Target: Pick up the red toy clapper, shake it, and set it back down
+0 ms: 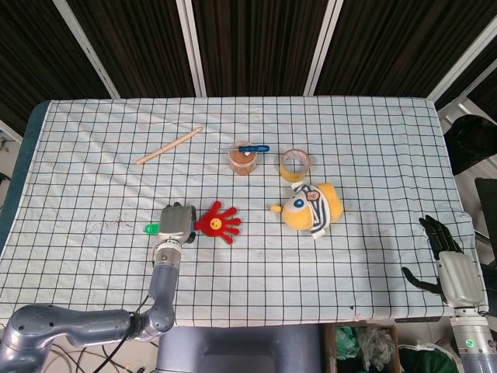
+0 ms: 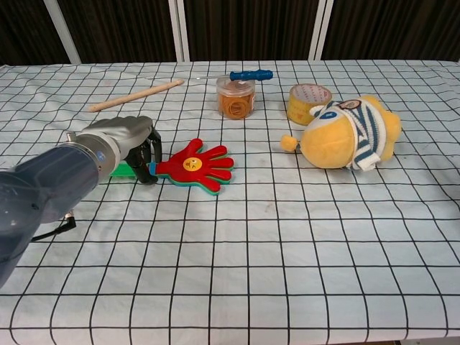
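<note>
The red toy clapper [image 1: 218, 223] [image 2: 194, 165], shaped like a hand with a yellow smiley face and green and blue layers under it, sits left of the table's middle. My left hand [image 1: 175, 223] [image 2: 123, 141] grips its green handle [image 1: 151, 228] [image 2: 126, 171], fingers curled round it just behind the red palm. The clapper's head looks slightly raised off the checked cloth. My right hand [image 1: 446, 260] hangs off the table's right edge, fingers apart and holding nothing; the chest view does not show it.
A yellow striped plush toy [image 1: 312, 207] [image 2: 348, 133] lies right of the clapper. Behind are a tape roll [image 1: 295, 164] [image 2: 309, 103], a small jar [image 1: 243, 159] [image 2: 236, 98] with a blue screwdriver [image 2: 250, 75] across it, and a wooden stick [image 1: 170, 145] [image 2: 136, 95].
</note>
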### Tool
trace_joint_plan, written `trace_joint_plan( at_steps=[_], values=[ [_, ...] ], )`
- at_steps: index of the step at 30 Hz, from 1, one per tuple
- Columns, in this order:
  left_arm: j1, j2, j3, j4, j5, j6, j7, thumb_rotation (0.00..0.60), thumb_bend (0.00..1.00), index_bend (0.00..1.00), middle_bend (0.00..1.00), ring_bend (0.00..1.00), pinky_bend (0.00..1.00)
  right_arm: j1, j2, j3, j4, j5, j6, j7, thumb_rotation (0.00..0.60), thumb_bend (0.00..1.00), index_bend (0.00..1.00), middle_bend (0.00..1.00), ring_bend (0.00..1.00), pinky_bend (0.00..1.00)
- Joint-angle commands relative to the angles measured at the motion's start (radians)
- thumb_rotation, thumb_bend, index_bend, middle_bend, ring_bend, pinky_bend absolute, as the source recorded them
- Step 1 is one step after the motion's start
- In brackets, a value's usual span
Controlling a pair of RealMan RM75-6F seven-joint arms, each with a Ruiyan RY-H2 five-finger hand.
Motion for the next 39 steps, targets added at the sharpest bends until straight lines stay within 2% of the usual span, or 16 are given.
trace_joint_plan(
  at_steps=[1, 6, 14, 23, 34, 39],
  values=[
    [0.008, 0.0, -0.002, -0.006, 0.022, 0.004, -0.022, 0.6, 0.42, 0.63, 0.55, 0.25, 0.34, 0.0, 0.0, 0.0, 0.0, 0.0, 0.0, 0.0, 0.6, 0.21, 0.0, 0.0, 0.0, 0.18],
    [0.027, 0.002, -0.005, -0.016, 0.086, 0.006, -0.097, 0.6, 0.45, 0.65, 0.61, 0.34, 0.43, 0.0, 0.0, -0.001, -0.002, 0.0, 0.0, -0.001, 0.6, 0.22, 0.0, 0.0, 0.0, 0.18],
    [0.06, 0.001, -0.001, -0.017, 0.249, 0.012, -0.268, 0.6, 0.5, 0.67, 0.68, 0.5, 0.62, 0.0, 0.0, 0.0, -0.003, 0.002, -0.001, -0.002, 0.6, 0.22, 0.0, 0.0, 0.0, 0.18],
    [0.091, 0.001, -0.002, -0.018, 0.419, 0.02, -0.457, 0.6, 0.55, 0.71, 0.78, 0.64, 0.81, -0.001, 0.0, 0.0, -0.004, 0.004, -0.002, -0.002, 0.6, 0.22, 0.0, 0.0, 0.0, 0.18],
    [0.151, 0.063, -0.001, -0.124, 0.639, 0.06, -0.743, 0.6, 0.56, 0.72, 0.81, 0.68, 0.85, 0.0, 0.001, 0.001, -0.004, 0.007, -0.004, 0.0, 0.6, 0.22, 0.0, 0.0, 0.0, 0.18],
    [0.193, 0.12, 0.032, -0.164, 0.774, 0.083, -0.934, 0.6, 0.57, 0.72, 0.81, 0.68, 0.85, -0.001, 0.001, 0.002, -0.004, 0.007, -0.003, -0.002, 0.6, 0.22, 0.0, 0.0, 0.0, 0.18]
  ],
)
